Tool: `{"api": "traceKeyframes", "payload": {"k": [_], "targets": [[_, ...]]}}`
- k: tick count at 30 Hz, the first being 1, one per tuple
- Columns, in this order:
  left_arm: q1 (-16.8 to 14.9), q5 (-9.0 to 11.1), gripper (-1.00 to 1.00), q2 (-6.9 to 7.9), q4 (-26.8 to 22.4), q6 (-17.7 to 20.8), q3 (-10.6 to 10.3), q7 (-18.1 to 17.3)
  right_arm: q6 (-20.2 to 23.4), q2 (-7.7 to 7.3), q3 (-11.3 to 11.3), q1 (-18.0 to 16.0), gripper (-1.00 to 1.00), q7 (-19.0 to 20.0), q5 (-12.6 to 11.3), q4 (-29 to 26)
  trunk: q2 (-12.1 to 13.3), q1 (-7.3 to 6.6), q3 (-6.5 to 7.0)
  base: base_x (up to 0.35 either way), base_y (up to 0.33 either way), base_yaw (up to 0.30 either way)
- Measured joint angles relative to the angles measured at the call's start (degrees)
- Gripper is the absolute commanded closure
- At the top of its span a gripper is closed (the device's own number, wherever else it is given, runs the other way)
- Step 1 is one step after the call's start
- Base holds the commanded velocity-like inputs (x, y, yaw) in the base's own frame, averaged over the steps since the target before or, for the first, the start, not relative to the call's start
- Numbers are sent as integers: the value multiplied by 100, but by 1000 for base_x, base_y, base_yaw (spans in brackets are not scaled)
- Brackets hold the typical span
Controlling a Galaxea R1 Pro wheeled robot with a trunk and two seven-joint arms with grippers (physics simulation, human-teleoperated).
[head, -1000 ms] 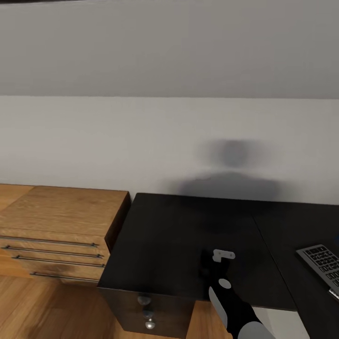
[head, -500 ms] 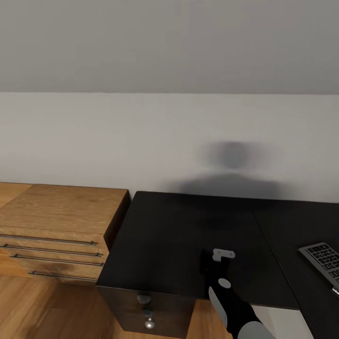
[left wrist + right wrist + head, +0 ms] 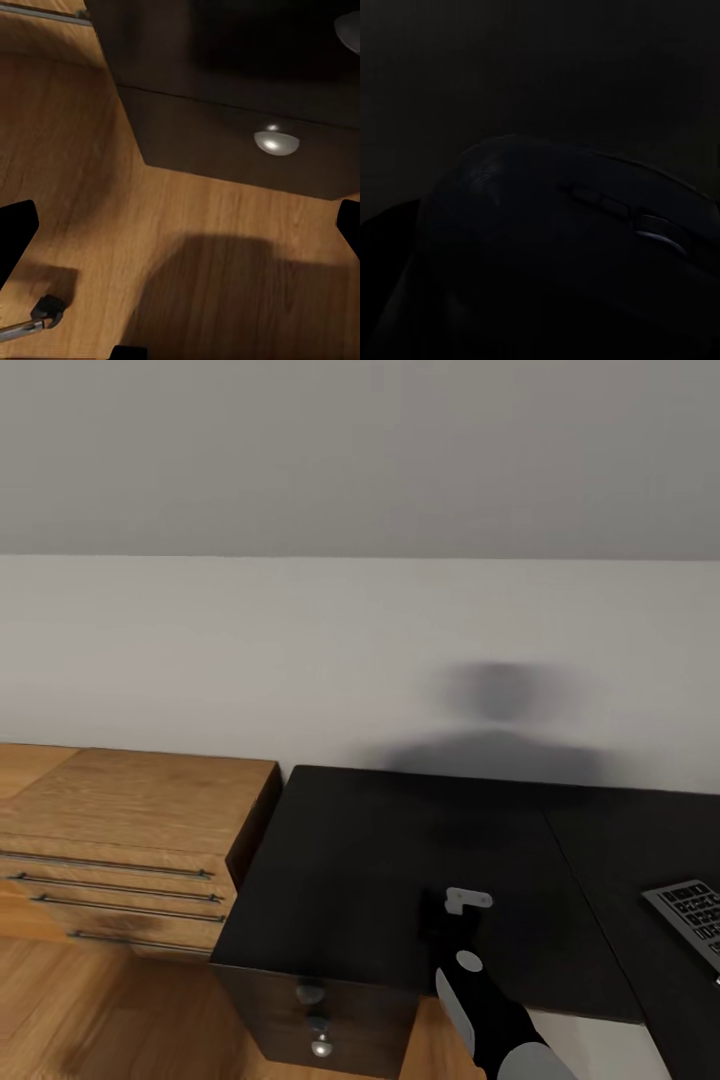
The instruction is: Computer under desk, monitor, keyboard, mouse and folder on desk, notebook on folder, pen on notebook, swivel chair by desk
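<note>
Mouse [image 3: 562, 247] sits directly at the right gripper [image 3: 447, 920], close against the right wrist camera with its scroll wheel visible; whether the jaws are clamped on it cannot be determined. In the head view, this arm reaches over the front part of the desk [image 3: 350, 860], gripper low above the glossy black top. Left gripper [image 3: 180, 232] is spread wide above the wooden floor [image 3: 90, 172], facing a dark drawer with a round silver knob [image 3: 276, 141]. Keyboard [image 3: 695, 915] lies on the desk, well to the right of the right gripper. Wooden chest [image 3: 130, 830] stands beside the desk's left end, against the wall [image 3: 300, 650].
</note>
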Motion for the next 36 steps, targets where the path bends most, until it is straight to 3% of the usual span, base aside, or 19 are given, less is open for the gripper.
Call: {"api": "traceKeyframes", "payload": {"k": [36], "targets": [[0, 0, -100, 0, 0, 0, -6, -8, -3, 22, 6, -1, 100, -2, 0, 3, 0, 0, -1, 0, 0, 241]]}}
